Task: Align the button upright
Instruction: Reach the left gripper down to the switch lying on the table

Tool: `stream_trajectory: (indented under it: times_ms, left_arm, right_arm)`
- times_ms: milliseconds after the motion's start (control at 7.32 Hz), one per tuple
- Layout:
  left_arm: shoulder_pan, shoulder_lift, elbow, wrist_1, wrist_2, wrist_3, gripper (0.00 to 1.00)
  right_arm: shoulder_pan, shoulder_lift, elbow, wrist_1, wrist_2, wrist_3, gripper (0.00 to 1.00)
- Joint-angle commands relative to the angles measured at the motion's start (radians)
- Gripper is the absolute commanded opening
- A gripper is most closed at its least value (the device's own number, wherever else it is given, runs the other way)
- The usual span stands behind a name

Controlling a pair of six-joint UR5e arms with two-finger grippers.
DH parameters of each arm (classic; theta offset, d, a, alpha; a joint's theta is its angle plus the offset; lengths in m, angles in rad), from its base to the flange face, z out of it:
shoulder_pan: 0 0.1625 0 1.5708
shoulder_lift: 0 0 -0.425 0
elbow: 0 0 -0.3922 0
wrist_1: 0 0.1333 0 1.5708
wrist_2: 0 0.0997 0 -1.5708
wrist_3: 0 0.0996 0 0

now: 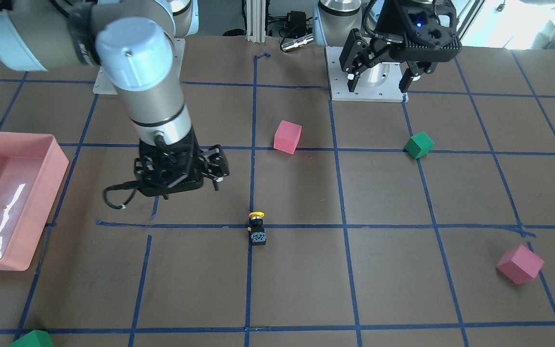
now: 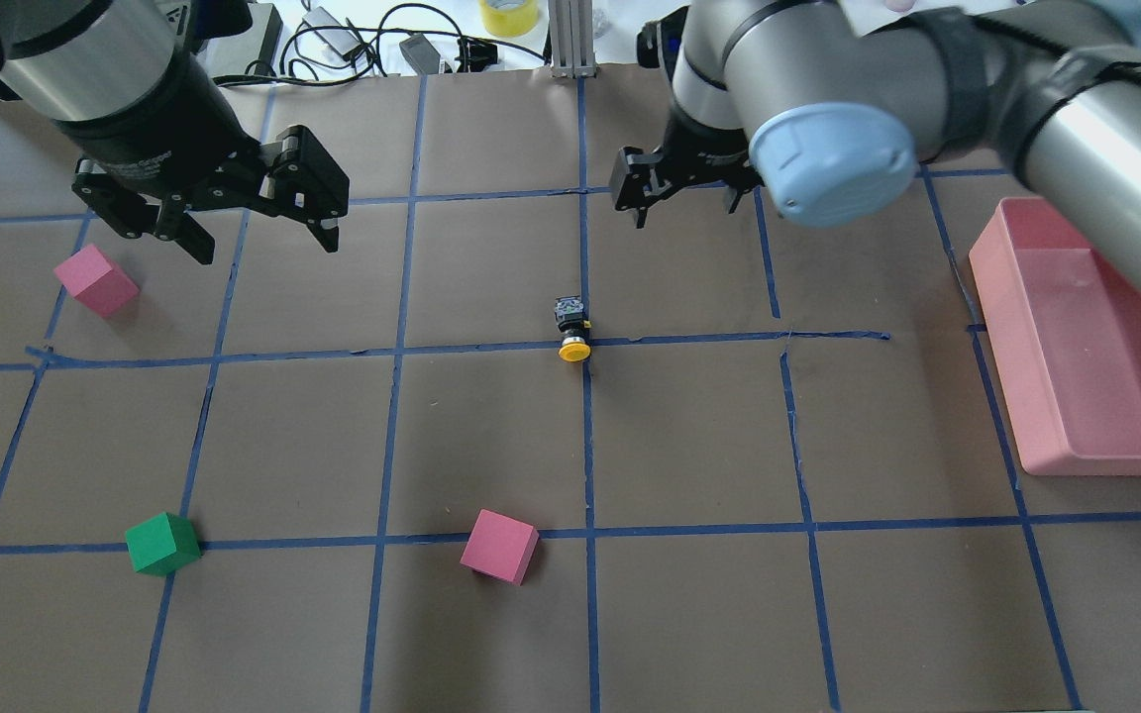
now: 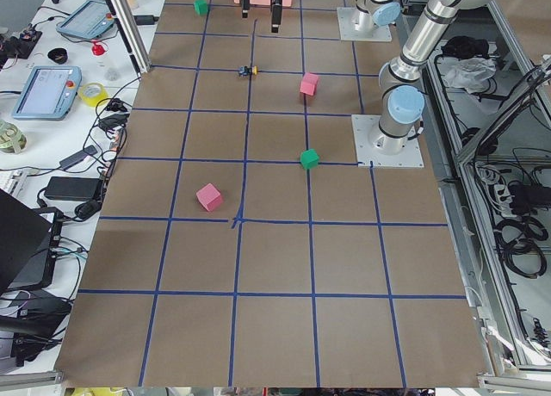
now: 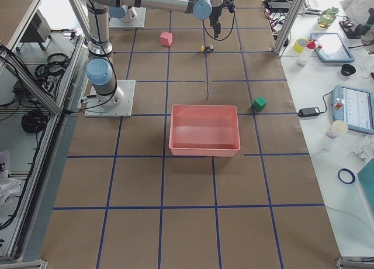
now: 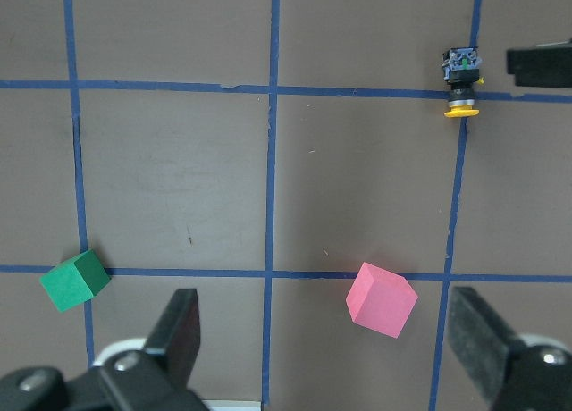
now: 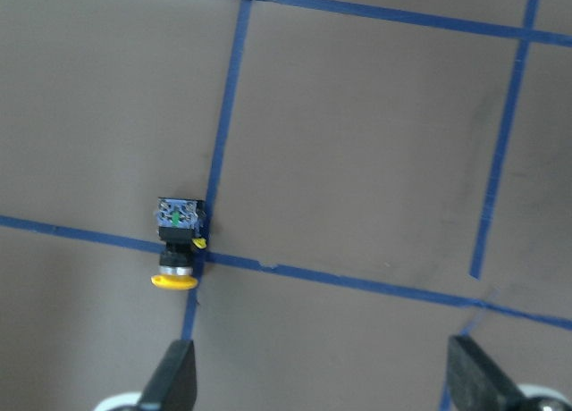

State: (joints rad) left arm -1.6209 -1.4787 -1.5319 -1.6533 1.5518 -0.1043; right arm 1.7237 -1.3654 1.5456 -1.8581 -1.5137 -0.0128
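Note:
The button (image 2: 570, 327) lies on its side at a crossing of blue tape lines, with its yellow cap toward the robot and its grey base block away. It also shows in the front view (image 1: 257, 227), the left wrist view (image 5: 462, 80) and the right wrist view (image 6: 177, 241). My right gripper (image 2: 686, 210) hovers open and empty beyond and to the right of the button, and also shows in the front view (image 1: 191, 190). My left gripper (image 2: 266, 248) is open and empty, raised far to the button's left.
A pink tray (image 2: 986, 267) stands at the right edge. Pink cubes (image 2: 95, 280) (image 2: 499, 547) and a green cube (image 2: 162, 543) sit on the left and near side. Another green cube (image 1: 32, 340) sits at the far right corner.

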Motion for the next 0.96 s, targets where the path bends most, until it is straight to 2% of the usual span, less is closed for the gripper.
stream_trajectory:
  times_ms: [0, 137, 273, 683, 820]
  left_arm:
    - [-0.004, -0.011, -0.004, 0.006, -0.01, -0.05, 1.0]
    - [-0.008, -0.014, -0.034, 0.036, -0.01, -0.089, 1.0]
    - [-0.013, -0.014, -0.092, 0.14, -0.013, -0.1, 1.0]
    - [-0.161, -0.06, -0.323, 0.589, 0.005, -0.294, 1.0]
    - [-0.216, -0.092, -0.393, 0.75, 0.066, -0.34, 1.0]
  right_arm:
    - [-0.079, -0.105, -0.016, 0.111, -0.005, -0.082, 1.0]
    - [-0.082, -0.13, -0.025, 0.125, -0.005, -0.082, 1.0]
    - [-0.082, -0.132, -0.024, 0.135, -0.008, -0.079, 1.0]
    - [-0.082, -0.135, -0.018, 0.135, -0.032, -0.069, 1.0]
    - [-0.082, -0.135, -0.013, 0.135, -0.033, -0.066, 1.0]
